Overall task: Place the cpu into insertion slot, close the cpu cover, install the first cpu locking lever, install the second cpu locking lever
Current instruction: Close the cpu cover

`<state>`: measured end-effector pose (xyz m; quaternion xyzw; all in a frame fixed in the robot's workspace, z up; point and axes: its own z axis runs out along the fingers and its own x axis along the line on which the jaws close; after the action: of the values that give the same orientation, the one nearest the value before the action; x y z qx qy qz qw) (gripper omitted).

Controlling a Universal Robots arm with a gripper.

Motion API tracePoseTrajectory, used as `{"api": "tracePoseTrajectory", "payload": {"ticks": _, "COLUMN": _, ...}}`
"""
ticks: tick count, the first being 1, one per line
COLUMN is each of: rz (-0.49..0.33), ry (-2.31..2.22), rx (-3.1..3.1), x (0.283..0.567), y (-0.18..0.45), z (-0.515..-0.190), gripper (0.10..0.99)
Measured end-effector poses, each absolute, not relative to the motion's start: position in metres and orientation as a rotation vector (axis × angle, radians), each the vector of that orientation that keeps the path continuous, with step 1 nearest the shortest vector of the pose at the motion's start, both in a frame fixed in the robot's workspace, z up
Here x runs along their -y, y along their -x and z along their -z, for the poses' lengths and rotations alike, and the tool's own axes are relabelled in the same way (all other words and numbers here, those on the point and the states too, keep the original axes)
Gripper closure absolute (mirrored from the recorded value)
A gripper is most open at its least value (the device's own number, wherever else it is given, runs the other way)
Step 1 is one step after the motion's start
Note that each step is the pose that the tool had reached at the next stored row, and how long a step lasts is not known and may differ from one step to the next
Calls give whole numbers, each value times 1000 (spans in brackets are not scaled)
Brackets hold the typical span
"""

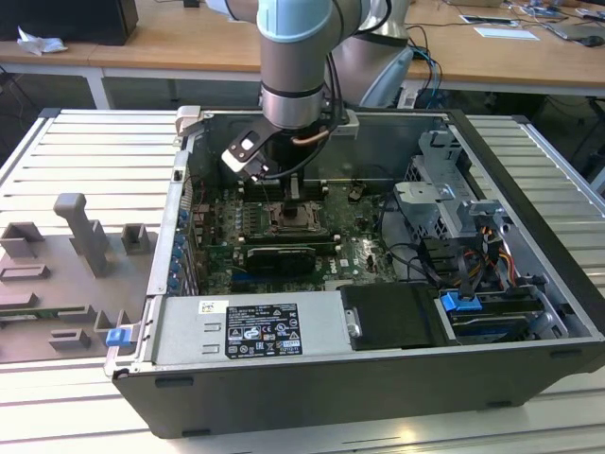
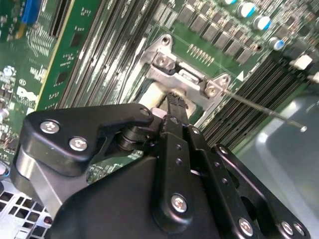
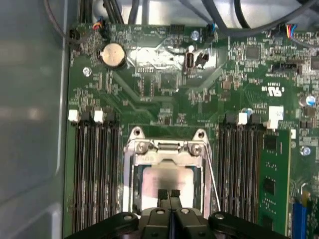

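One grey robot arm reaches down into an open dark metal computer case (image 1: 312,402) that lies on a pale slatted tabletop (image 1: 85,142), and its black tool (image 1: 294,196) hangs over the middle of the green circuit board (image 3: 164,102). In the first wrist view the tool (image 3: 168,193) has its two fingertips pressed together with nothing seen between them, and they sit at the near edge of the pale silvery-beige square cpu (image 3: 167,177). The cpu lies flat in the square silver-rimmed insertion slot (image 3: 169,146), between two banks of long black memory slots (image 3: 94,169). The thin silvery cpu cover (image 3: 137,174) frames the chip, which shows through its window. A thin wire locking lever (image 3: 213,179) runs along one side of the socket; whether it is latched I cannot tell. In the second wrist view the tool (image 2: 174,101) points at the socket's metal bracket, and the lever (image 2: 264,110) reaches out over the memory slots.
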<state>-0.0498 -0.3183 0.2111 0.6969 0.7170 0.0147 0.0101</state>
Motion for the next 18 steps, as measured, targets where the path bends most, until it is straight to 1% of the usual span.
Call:
{"api": "tracePoseTrajectory", "payload": {"ticks": 13, "rz": -46, "ry": -2175, "rx": -2238, "x": 318, "y": 54, "z": -205, "gripper": 980}}
{"api": "tracePoseTrajectory", "payload": {"ticks": 18, "rz": -47, "ry": -2175, "rx": -2238, "x": 318, "y": 51, "z": -212, "gripper": 980}}
